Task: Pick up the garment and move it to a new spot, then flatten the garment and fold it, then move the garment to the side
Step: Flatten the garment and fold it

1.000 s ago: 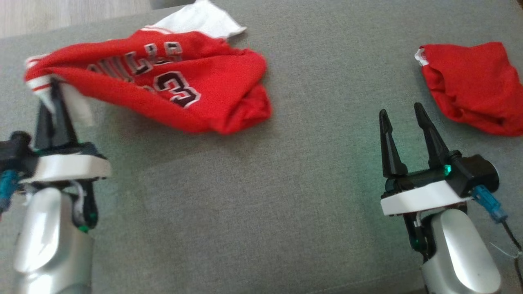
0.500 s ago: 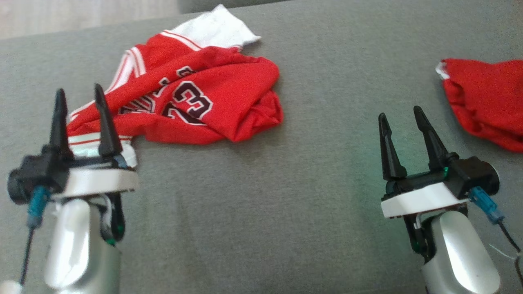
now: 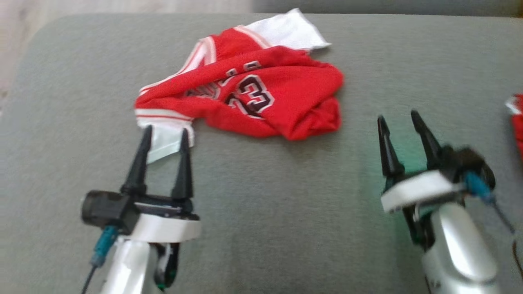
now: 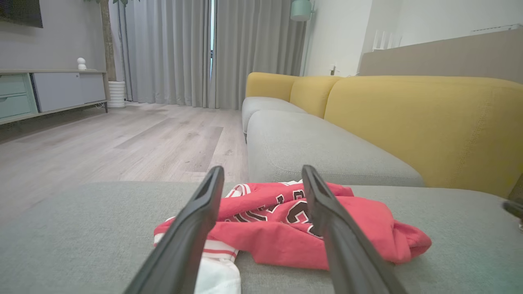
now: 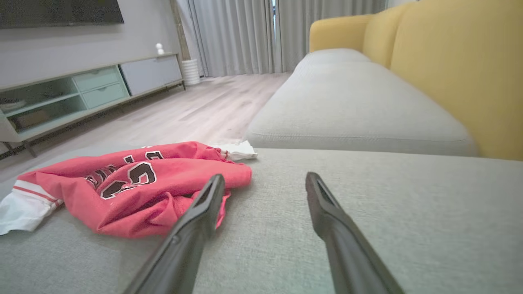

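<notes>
- My left pincer stands spread wide and grasps nothing; the two fingers point at the garment's near white edge.
- My right pincer is also released and empty, poised over bare grey cushion.
- The garment, a red jersey with white trim and a number on it, lies bunched on the cushion. It sits just ahead of my left fingertips and ahead and to the inner side of my right ones.
- A white flap of it reaches in between my left fingertips. I cannot tell whether it touches them.
- Another red cloth lies out beyond my right pincer's outer side, well apart from the jersey.
- My judgement: the jersey is set down but not flattened, so spreading it is the step in hand.
- Next, I think, each pincer needs a separate edge: left on the white flap, right on the rumpled red end nearest it.
- Both should then clench on a single layer and draw apart to pull out the folds.
</notes>
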